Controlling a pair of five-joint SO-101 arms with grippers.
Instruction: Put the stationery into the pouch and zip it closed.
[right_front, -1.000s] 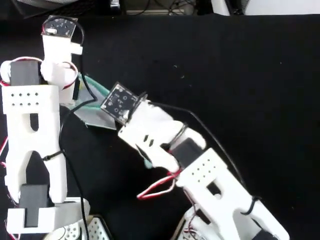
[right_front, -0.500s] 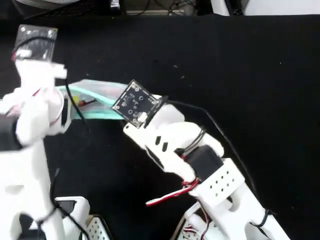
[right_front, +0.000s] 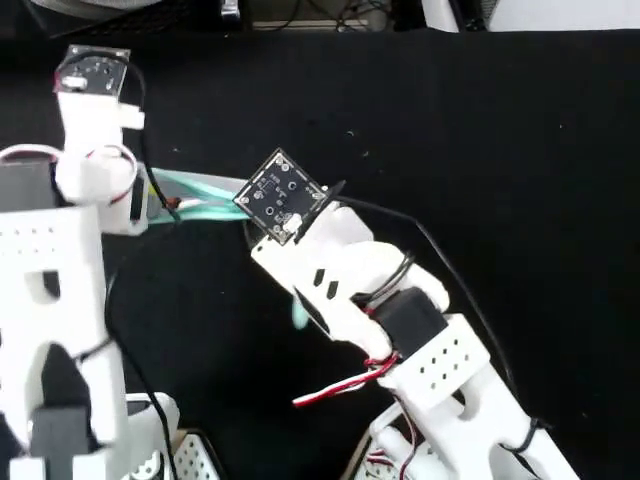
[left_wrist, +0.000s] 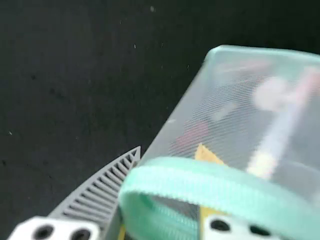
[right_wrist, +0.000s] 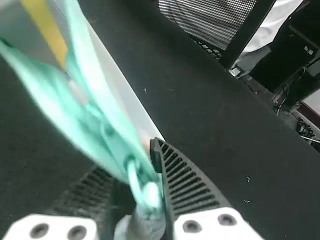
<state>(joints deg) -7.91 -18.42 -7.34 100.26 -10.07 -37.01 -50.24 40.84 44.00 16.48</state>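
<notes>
A translucent pouch (right_front: 205, 190) with a teal zipper band hangs stretched between the two arms above the black table. My left gripper (right_front: 150, 205) is shut on its end; in the left wrist view the teal band (left_wrist: 210, 185) runs between the jaws of that gripper (left_wrist: 160, 220). Inside the pouch (left_wrist: 240, 115) I see a yellow item (left_wrist: 207, 155), something red and a white pen (left_wrist: 280, 130). My right gripper (right_wrist: 132, 195) is shut on the teal zipper pull (right_wrist: 145, 192) at the pouch's (right_wrist: 95, 100) other end, hidden under the wrist camera board (right_front: 283, 195) in the high view.
A black cloth (right_front: 480, 150) covers the table, bare to the right and far side. Cables lie past the far edge (right_front: 320, 15). A mesh chair (right_wrist: 215, 20) stands beyond the table. The right arm's body (right_front: 400, 330) crosses the near middle.
The pouch went from crumpled low between the arms to pulled out in a long band. The left arm swung left, then back; the right gripper moved slightly up and right.
</notes>
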